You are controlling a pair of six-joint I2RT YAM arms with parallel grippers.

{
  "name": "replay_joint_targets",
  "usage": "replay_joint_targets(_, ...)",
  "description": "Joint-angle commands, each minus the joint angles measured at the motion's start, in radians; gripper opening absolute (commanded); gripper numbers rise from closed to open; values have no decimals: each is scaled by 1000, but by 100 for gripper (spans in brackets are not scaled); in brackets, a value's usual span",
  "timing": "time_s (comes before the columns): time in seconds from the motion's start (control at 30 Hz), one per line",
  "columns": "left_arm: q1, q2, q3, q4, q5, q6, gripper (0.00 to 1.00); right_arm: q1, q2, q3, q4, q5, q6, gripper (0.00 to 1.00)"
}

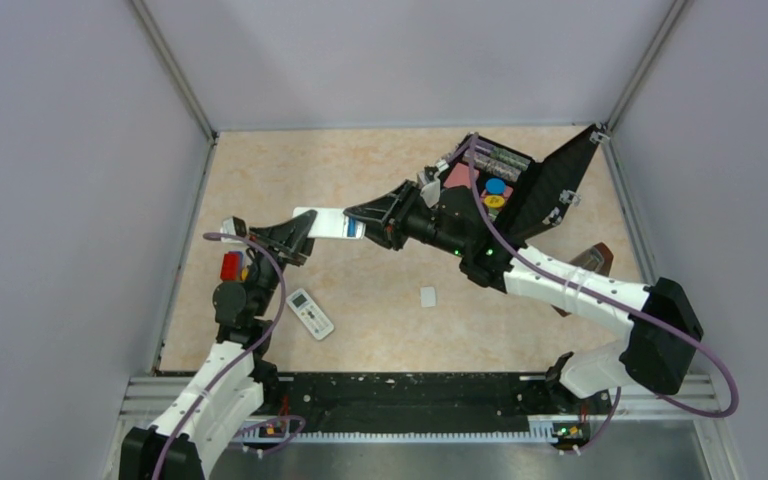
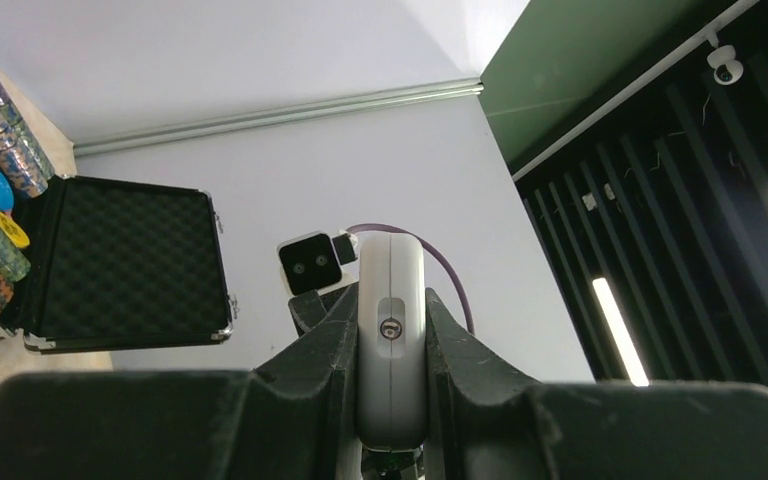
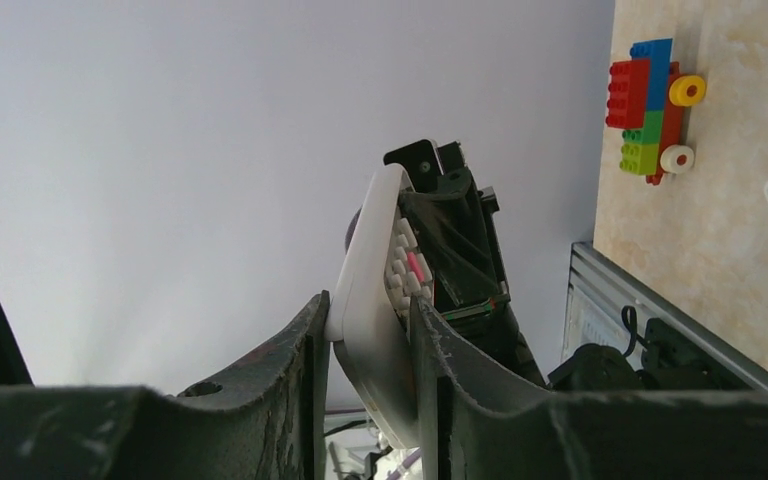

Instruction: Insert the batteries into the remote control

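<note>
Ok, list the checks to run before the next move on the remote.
1. Left gripper clamped on remote: ok.
2. Right gripper closed on its other end: ok.
3. Remote held off the table between both arms: ok.
4. Batteries seated: cannot tell, only a blue spot shows at that end.
5. Small white piece, maybe the cover, lying free on the table: ok.
</note>
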Motion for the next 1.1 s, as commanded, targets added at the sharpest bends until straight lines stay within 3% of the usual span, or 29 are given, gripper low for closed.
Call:
replay_joint_targets(0.0, 11, -35, 24, 79, -157, -105, 0, 14, 17, 2, -62, -30, -87, 11)
replay_joint_targets(0.23, 11, -109, 63, -142, -168, -106, 0, 15, 8, 45, -177, 3, -212, 8)
replay_joint_targets(0.43, 11, -111, 104, -230, -148, -105, 0, 16, 10, 54, -236, 3, -282, 6)
replay_joint_targets(1.07, 11, -45, 122, -173, -144, -112, 0, 38, 24, 30, -267, -27, -325, 0)
